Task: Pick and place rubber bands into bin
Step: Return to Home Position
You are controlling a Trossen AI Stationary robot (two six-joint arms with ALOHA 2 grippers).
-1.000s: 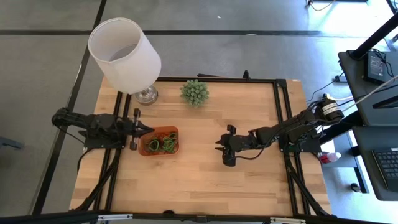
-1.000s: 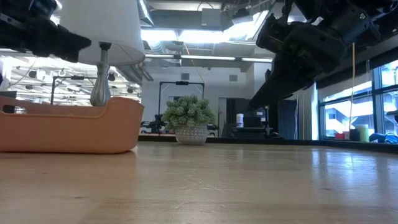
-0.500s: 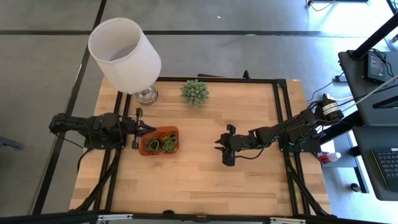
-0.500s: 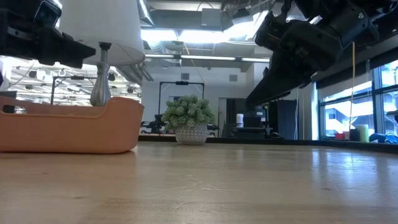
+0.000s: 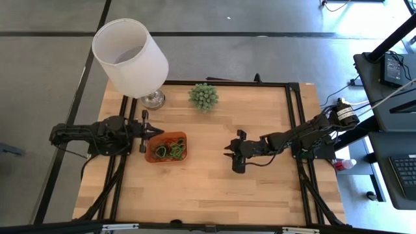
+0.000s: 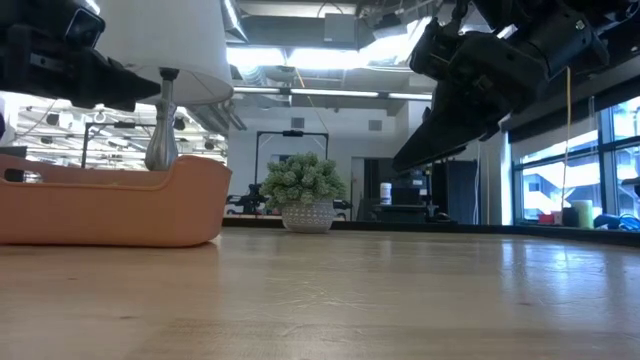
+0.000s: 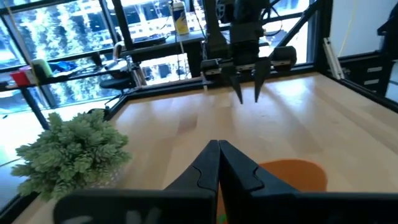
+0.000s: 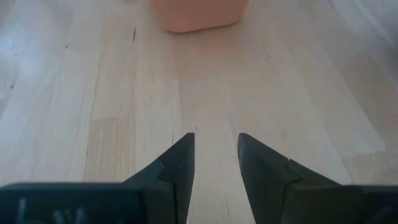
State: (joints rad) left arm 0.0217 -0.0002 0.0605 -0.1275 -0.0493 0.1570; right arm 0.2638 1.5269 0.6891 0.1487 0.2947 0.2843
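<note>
bands (image 5: 170, 151) lie in the bin (image 5: 150, 156). my left jaws, closed and empty, sit by its edge. my right jaws, parted and empty, hover mid-tabletop (image 5: 208, 185), well apart. picking looks done; i judge this step is homing: retract clear of the bin.

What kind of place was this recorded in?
Probably a robotics lab in an open, workshop-like office: a left arm and a right arm mounted at a framed wooden table, bare ducts and lights on the ceiling, and a desk with a keyboard alongside.
</note>
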